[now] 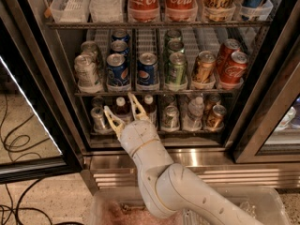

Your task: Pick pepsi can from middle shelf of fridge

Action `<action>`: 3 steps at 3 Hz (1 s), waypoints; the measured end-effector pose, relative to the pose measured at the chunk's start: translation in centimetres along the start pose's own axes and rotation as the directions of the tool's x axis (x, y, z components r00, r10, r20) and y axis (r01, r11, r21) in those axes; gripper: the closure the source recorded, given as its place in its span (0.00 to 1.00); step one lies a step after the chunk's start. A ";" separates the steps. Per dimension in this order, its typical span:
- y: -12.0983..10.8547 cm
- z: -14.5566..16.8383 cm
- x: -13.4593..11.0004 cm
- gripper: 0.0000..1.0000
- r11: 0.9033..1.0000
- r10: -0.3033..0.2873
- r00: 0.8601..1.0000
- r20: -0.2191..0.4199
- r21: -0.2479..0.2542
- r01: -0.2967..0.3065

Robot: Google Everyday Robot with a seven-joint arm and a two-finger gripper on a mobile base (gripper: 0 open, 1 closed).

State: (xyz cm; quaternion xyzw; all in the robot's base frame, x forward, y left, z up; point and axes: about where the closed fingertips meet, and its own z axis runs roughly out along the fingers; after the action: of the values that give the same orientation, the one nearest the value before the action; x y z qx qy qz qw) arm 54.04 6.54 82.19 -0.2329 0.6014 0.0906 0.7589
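Note:
The fridge (56,121) stands open before me with black frames. On the middle shelf (154,92) several blue pepsi cans stand in lane trays: one front can (117,71) and another (147,70) to its right, with more behind. My gripper (123,108) is open and empty. It sits below the shelf's front edge, in front of the lower shelf's small bottles, beneath the two front pepsi cans, and touches neither. Its two pale fingers (112,118) point up and spread apart.
A silver can (86,72) stands left of the pepsi cans, a green can (176,70), a gold can (204,68) and red Coca-Cola cans (233,68) to the right. Coca-Cola cans stand on the top shelf. Cables (18,139) lie on the floor left. A clear bin (262,205) sits below.

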 end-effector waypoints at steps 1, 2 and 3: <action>0.1 0.1 0.0 0.30 1.000 -0.002 1.000 0.002 -0.002 0.002; 0.3 0.2 0.0 0.11 1.000 -0.007 1.000 0.003 -0.008 0.007; 0.7 0.8 0.3 0.00 1.000 -0.011 1.000 -0.001 -0.016 0.011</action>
State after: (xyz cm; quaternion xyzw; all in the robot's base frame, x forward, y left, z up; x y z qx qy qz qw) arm 54.55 7.50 81.88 -0.2424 0.5997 0.0912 0.7572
